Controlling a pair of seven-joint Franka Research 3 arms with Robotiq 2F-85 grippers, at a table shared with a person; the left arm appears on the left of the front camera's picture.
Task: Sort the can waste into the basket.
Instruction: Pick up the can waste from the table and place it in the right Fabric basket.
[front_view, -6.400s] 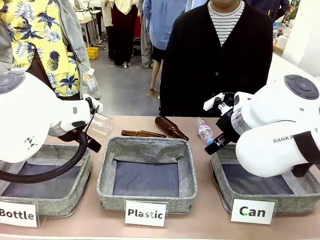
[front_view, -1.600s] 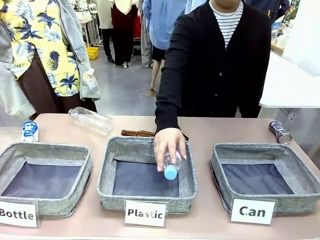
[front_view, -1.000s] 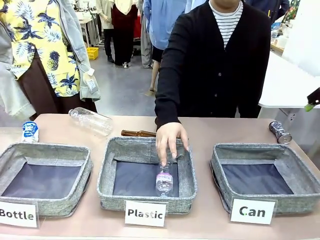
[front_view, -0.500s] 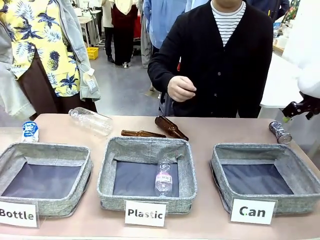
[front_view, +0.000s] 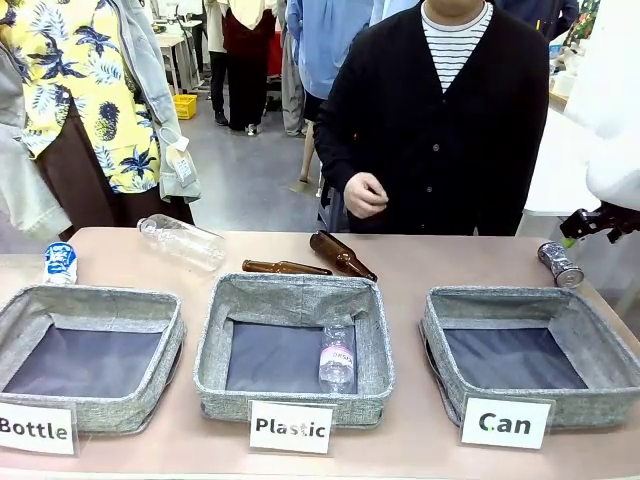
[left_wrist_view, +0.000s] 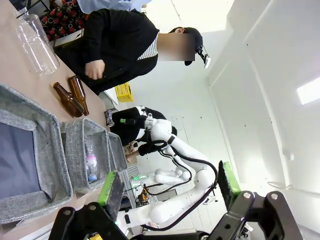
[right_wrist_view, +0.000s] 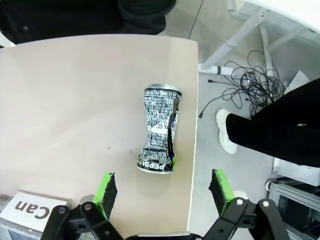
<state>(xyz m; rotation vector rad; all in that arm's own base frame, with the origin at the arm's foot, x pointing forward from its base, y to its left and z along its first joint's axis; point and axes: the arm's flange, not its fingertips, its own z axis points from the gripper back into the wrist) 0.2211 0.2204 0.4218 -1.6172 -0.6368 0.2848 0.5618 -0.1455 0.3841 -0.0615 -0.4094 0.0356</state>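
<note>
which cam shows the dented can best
The right wrist view: the dented can lies large, crushed waist and print clear. The front view shows it small at the table's far right; the left wrist view, a tiny distant shape.

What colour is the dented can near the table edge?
The can is silver with dark print; right wrist view.

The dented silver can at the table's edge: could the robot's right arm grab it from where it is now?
Probably yes. The right pincer hangs open right above the dented can, nothing lies between them, and the person's hand is well away.
</note>
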